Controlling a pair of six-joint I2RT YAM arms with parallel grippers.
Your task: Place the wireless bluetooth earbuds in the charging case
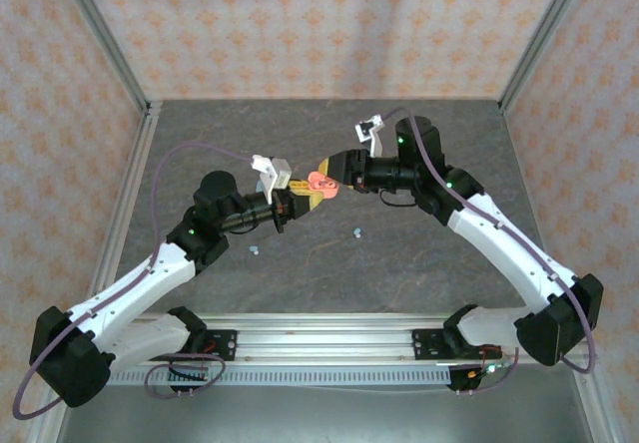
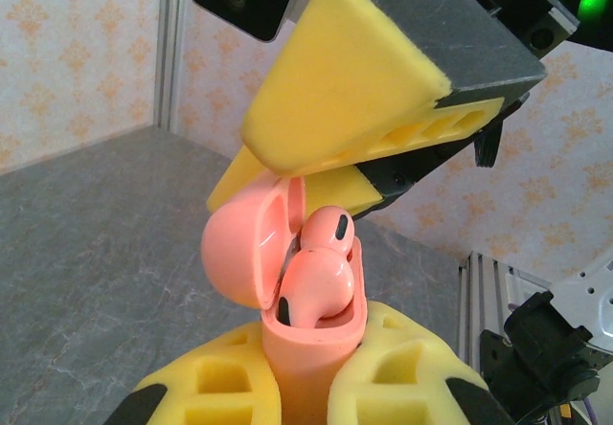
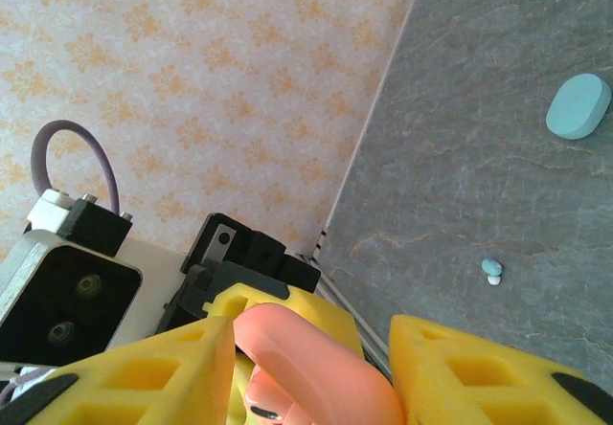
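The salmon charging case (image 2: 308,348) stands upright between the yellow foam fingers (image 2: 211,387) of my left gripper (image 1: 303,202), which is shut on its body. The lid (image 2: 239,253) is swung open to the left. Two salmon earbuds (image 2: 316,277) sit in the case with their heads sticking up. My right gripper (image 3: 311,334) meets it from the other side, its jaws apart astride the lid (image 3: 316,358) and one finger (image 2: 364,71) resting on the lid's top edge. Both grippers hold this above mid-table (image 1: 319,181).
Two light blue earbuds lie loose on the grey table, one (image 1: 356,231) right of centre and one (image 1: 255,249) beside the left arm. A light blue case (image 3: 578,105) lies closed on the table. A metal rail (image 1: 300,338) runs along the near edge.
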